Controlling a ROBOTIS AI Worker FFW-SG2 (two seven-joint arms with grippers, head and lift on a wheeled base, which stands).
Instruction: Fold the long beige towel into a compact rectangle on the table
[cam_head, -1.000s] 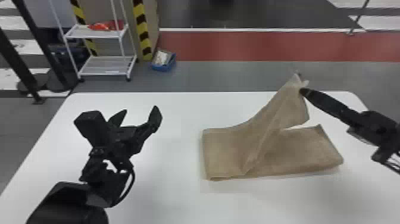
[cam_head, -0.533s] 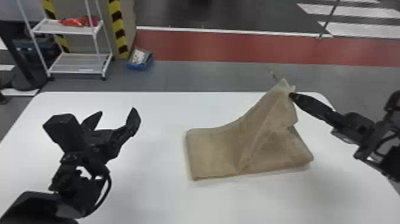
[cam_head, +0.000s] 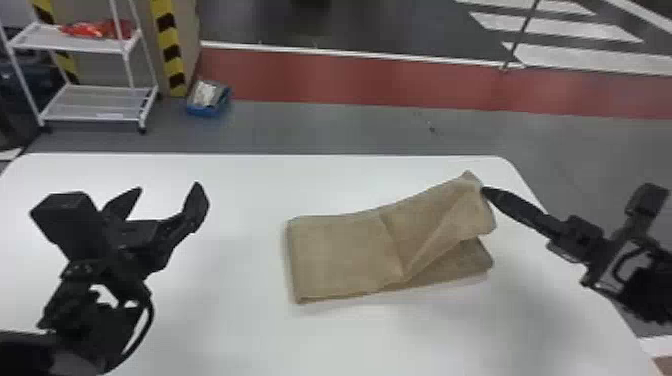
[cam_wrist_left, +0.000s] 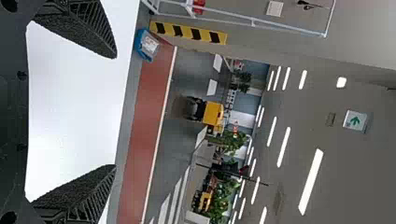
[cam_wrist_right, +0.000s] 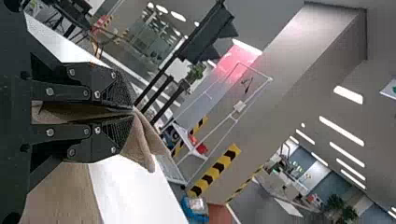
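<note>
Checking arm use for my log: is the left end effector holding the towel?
No, the left end effector is open and empty, apart from the towel and to its left.

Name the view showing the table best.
Head view: the table shows widest there, with its whole far edge. Left wrist view: a stretch between open fingers; right wrist view: parts beside the towel.

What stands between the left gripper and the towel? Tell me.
Nothing visible stands in the way: only white tabletop lies between the open left gripper and the towel. The right gripper grips the towel's raised corner, on its far right side.
</note>
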